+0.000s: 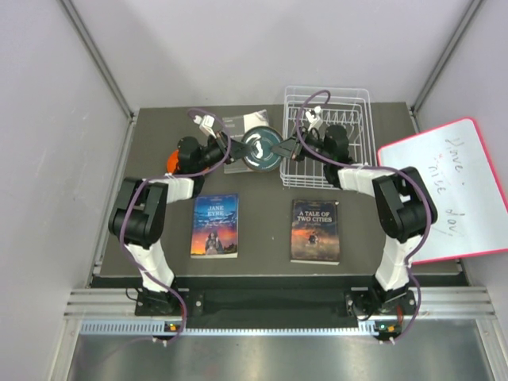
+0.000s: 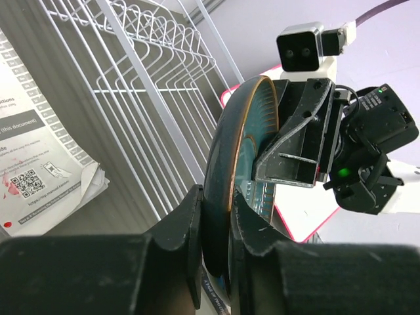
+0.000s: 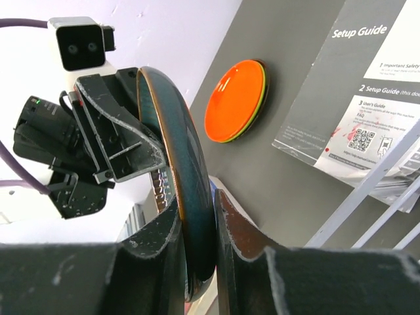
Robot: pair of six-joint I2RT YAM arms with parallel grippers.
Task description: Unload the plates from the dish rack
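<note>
Overhead view of a dark table (image 1: 262, 274) with two robot arms reaching toward each other at its far side. Between them, a dark teal plate (image 1: 262, 151) is held flat above the table, just left of the white wire dish rack (image 1: 349, 103). The left gripper (image 1: 244, 148) is clenched on the plate's left rim and the right gripper (image 1: 282, 148) on its right rim, so both grasp the same plate.

Left wrist view: the left gripper (image 2: 218, 210) pinches the near rim of the dark teal plate (image 2: 239, 131), with the right gripper (image 2: 289, 151) clamped on the far rim and the dish rack (image 2: 151, 72) wires behind.

Right wrist view: the right gripper (image 3: 197, 223) squeezes the dark teal plate (image 3: 174, 125), and the left gripper (image 3: 125, 144) grips the opposite edge. Beyond lies an orange plate (image 3: 233, 98) stacked on a lime green plate (image 3: 261, 98) (only its rim shows), flat on the table near a printed setup guide (image 3: 367, 72).

From above, the orange plate (image 1: 170, 161) peeks out beside the left arm. Two books, Jane Eyre (image 1: 215, 225) and A Tale of Two Cities (image 1: 315, 230), lie nearer the arm bases. A red-framed whiteboard (image 1: 452, 190) sits at the right edge.
</note>
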